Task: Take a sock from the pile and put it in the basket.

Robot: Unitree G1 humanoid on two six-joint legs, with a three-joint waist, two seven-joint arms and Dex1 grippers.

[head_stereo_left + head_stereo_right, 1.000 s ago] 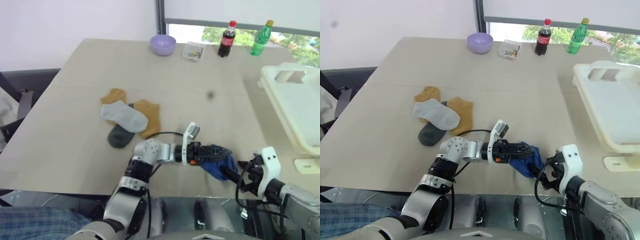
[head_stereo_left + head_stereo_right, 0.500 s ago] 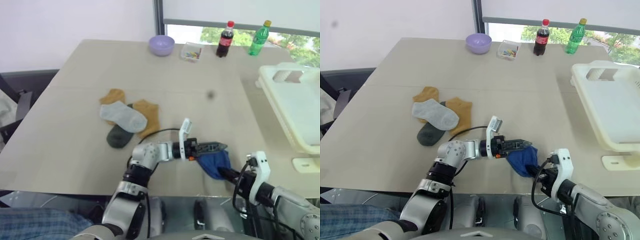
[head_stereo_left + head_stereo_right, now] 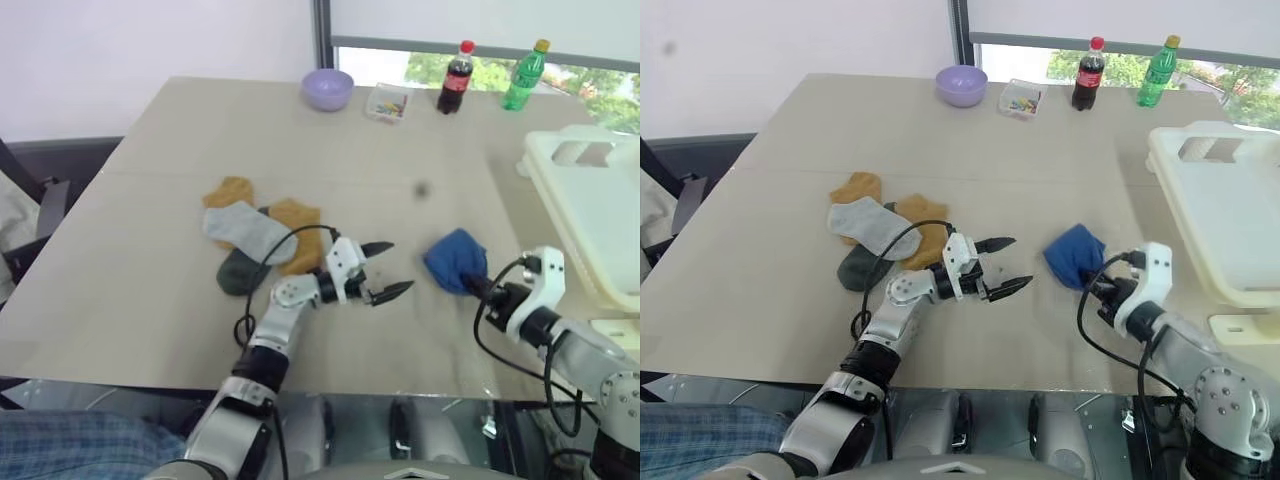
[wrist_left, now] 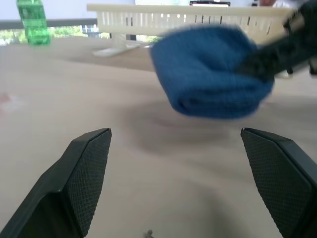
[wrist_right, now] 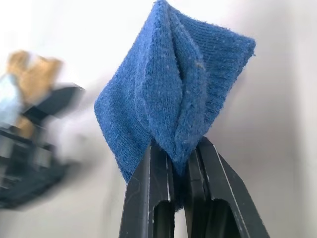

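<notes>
Beige table under a window: my right gripper (image 3: 478, 287) is clenched on a blue sock (image 3: 455, 259) lifted between the pile (image 3: 262, 236) and the basket (image 3: 590, 215), my left gripper (image 3: 385, 270) released, so I should carry it high over the rim.

Blue sock (image 3: 455, 259), plain knit, pinched between black fingers of right gripper (image 5: 181, 163). Left gripper (image 3: 380, 269): black fingers with fine diamond texture on pads (image 4: 89, 173), white wrist block. Pile (image 3: 262, 240): mustard-orange, light grey, dark grey socks, all plain. Beige table (image 3: 160, 190), no pattern. Cream-white basket (image 3: 600, 215), slotted wall pattern in left wrist view. Lilac bowl (image 3: 327, 89). Clear tray (image 3: 387, 102) with multicoloured bits inside. Dark cola bottle (image 3: 455, 77), red cap and label. Green bottle (image 3: 525, 75), yellow cap.
</notes>
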